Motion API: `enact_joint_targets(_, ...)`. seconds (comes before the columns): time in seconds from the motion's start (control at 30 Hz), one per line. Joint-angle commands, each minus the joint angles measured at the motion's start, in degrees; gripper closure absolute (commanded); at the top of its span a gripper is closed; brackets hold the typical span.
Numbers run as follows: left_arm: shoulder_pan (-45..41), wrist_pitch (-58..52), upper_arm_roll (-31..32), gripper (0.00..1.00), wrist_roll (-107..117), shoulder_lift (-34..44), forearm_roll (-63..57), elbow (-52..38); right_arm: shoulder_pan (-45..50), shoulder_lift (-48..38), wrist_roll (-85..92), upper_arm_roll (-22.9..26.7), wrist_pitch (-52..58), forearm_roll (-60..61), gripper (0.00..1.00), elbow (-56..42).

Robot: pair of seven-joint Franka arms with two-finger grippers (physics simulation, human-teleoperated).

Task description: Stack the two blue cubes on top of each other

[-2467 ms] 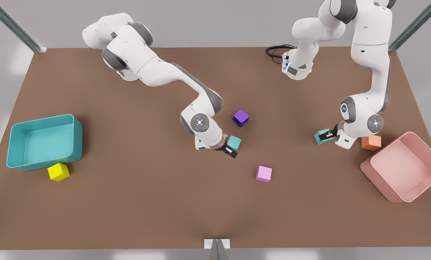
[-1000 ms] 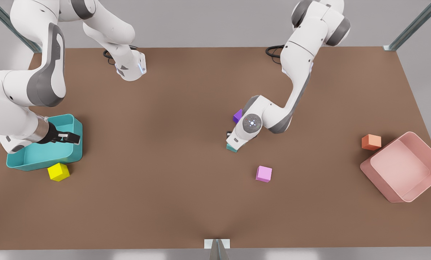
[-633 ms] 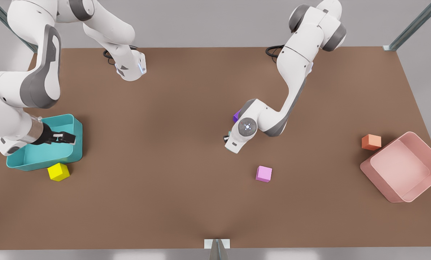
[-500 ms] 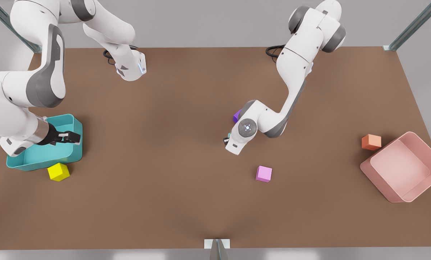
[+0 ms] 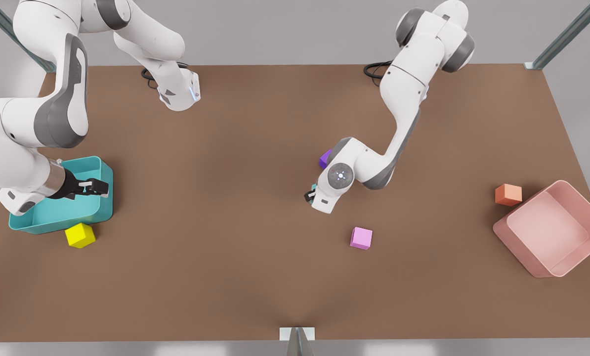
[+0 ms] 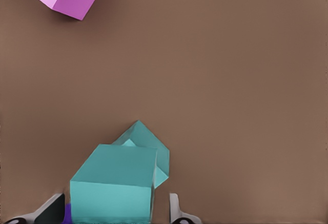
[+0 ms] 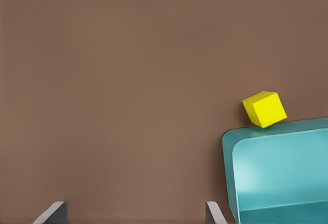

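A: Left gripper (image 6: 118,219) has its fingers spread around the top cube (image 6: 115,183), which sits skewed on the lower cube (image 6: 148,149) mid-bench (image 5: 226,277).

B: I'd lift straight up, no nudging. Right gripper (image 5: 96,187) waits over the bin (image 5: 105,210), fingers apart, empty.

left pincer (image 6: 118,216) spread, right pincer (image 7: 136,214) spread

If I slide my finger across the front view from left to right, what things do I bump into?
Teal bin with the right gripper over it → yellow cube → left gripper → purple cube → pink cube → orange cube → pink bin.
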State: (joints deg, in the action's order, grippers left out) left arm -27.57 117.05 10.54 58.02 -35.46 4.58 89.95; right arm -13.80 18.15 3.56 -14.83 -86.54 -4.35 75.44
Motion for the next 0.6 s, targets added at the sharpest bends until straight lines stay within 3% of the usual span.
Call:
enact_joint_targets(0.0,0.15,-2.27,0.1,0.0,5.0,0.83,0.07,-0.22,0.01,-0.04,2.15,-0.02,0.05,0.05,0.0,-0.03)
enact_joint_targets(0.13,2.08,-3.5,0.62,0.0,4.73,1.97,-0.45,-0.22,0.01,-0.04,1.89,-0.02,0.05,0.05,0.0,-0.03)
enact_joint_targets(0.17,4.01,-12.44,0.62,0.0,0.26,4.08,-0.54,-3.37,0.01,-0.04,1.8,-0.02,0.05,0.14,0.0,-0.03)
enact_joint_targets(0.23,18.06,-41.37,0.45,0.0,-25.12,4.52,-1.59,-23.85,0.01,-0.13,1.8,-0.02,0.05,0.14,0.0,-0.03)
enact_joint_targets(0.3,29.05,-44.01,0.54,0.0,-44.47,6.54,-5.19,-24.3,0.09,-0.04,1.71,-0.11,0.05,0.14,0.0,-0.03)
enact_joint_targets(0.33,29.68,-44.1,0.45,0.0,-45.62,8.38,-7.65,-24.21,0.09,-0.04,1.63,-0.11,0.05,0.14,0.0,-0.03)
enact_joint_targets(0.37,30.12,-42.01,-0.78,0.0,-57.39,18.9,-10.9,-12.22,0.09,-0.04,1.63,-0.11,0.05,0.14,0.0,-0.03)
enact_joint_targets(0.4,30.03,-43.56,-1.31,0.0,-57.5,20.96,-10.91,-11.29,0.09,-0.13,1.63,-0.11,0.05,0.14,0.0,-0.03)
enact_joint_targets(0.43,29.94,-48.4,-1.22,0.0,-57.58,20.96,-11.0,-13.4,0.09,-0.04,1.63,-0.11,0.05,0.14,0.0,-0.03)
enact_joint_targets(0.57,29.85,-49.29,-1.57,0.0,-57.58,20.96,-7.4,-15.42,0.8,-0.83,2.33,-0.46,0.23,-1.97,0.0,-1.43)
